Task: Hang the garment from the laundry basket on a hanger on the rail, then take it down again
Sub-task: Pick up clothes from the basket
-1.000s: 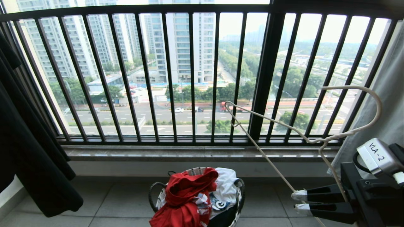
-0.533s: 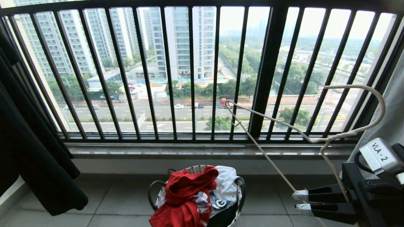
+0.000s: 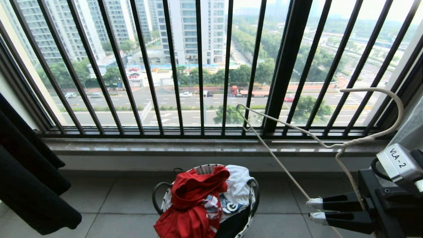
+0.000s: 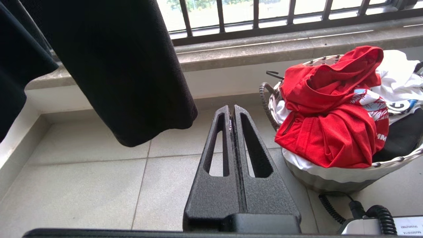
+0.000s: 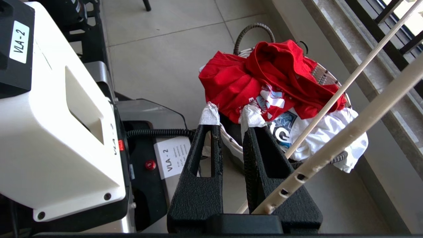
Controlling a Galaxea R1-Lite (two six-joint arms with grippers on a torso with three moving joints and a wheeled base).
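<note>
The garment [image 3: 193, 205] lies crumpled on top of the laundry basket [image 3: 252, 198] on the tiled floor [image 3: 115, 205] below the window ledge [image 3: 198, 147], draped over a white printed garment [image 3: 238, 191]; dark window railing [image 3: 281, 66] stands behind the ledge; a black garment [image 3: 29, 185] hangs at the robot's left, its hem near the left gripper [image 4: 232, 114], whose fingers are pressed together, empty, low beside the basket; the right gripper [image 3: 312, 210] sits at the robot's right with taped tips slightly apart, clamped on the hanger [image 3: 330, 145], whose wire slants up across the railing; the rail is out of view
</note>
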